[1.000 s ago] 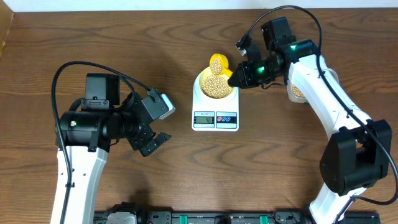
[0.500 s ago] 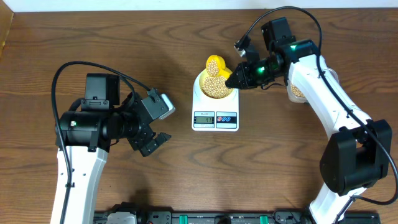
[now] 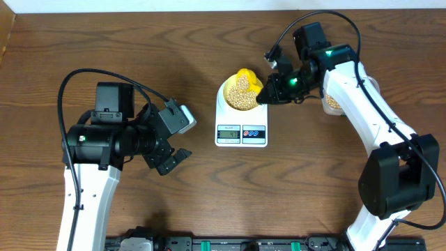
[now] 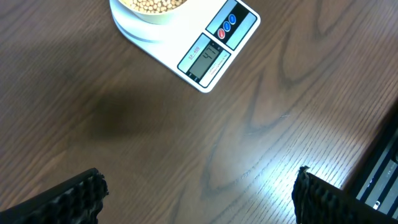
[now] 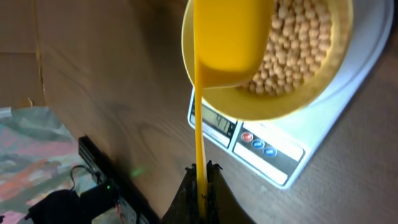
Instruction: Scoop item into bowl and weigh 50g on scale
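The right gripper [image 5: 202, 177] clamps the yellow scoop [image 5: 227, 43] by its handle, cup tipped over the bowl [image 5: 273, 112] of soybeans [image 3: 242, 97] on the scale [image 3: 242, 123]; the left gripper [image 4: 199, 196], spread wide, sits well apart

One scale [image 3: 241, 132] stood on one table [image 3: 139, 42]. On the scale sat one bowl [image 3: 225, 95], holding beans [image 3: 241, 99] too many to count. One yellow scoop [image 3: 247, 77] hung over that bowl. The scale's front edge carried one display [image 4: 204, 57] and three buttons, one red [image 4: 222, 28], two blue [image 4: 232, 18]. One clear tub [image 3: 333, 103] lay right of the scale, partly hidden. There were two grippers: the left gripper [image 4: 198, 199] to the scale's left, the right gripper [image 3: 265, 93] by its right side.
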Controlling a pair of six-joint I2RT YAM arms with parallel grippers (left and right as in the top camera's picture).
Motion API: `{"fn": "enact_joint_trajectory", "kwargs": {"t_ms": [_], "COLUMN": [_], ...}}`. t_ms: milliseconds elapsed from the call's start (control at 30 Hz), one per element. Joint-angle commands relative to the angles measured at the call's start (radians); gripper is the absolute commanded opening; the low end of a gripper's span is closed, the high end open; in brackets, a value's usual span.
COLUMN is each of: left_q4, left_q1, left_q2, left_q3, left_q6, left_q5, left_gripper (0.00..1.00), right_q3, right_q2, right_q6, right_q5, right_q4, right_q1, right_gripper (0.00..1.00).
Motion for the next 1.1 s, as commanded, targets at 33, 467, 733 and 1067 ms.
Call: {"fn": "enact_joint_trajectory", "kwargs": {"t_ms": [33, 467, 733, 1067], "left_q4": [-0.002, -0.003, -0.003, -0.002], "left_q1": [0.003, 0.003, 0.003, 0.003], "left_q2": [-0.007, -0.007, -0.007, -0.007], "left_q3": [0.010, 0.010, 0.010, 0.010], "left_q6": [0.009, 0.009, 0.009, 0.009], "left_q5": [-0.002, -0.002, -0.002, -0.002], "left_gripper": [0.98, 0.98, 0.98, 0.98], "right_q3": [0.011, 0.020, 0.023, 0.021], "right_q2": [-0.023, -0.051, -0.063, -0.064], "right_q6": [-0.023, 0.016, 0.040, -0.026], "right_q5": [-0.048, 0.009, 0.031, 0.079], "right_q4": [-0.014, 0.014, 0.050, 0.005], "right_q1": [0.003, -0.019, -0.037, -0.011], "right_gripper": [0.01, 0.01, 0.01, 0.01]}}
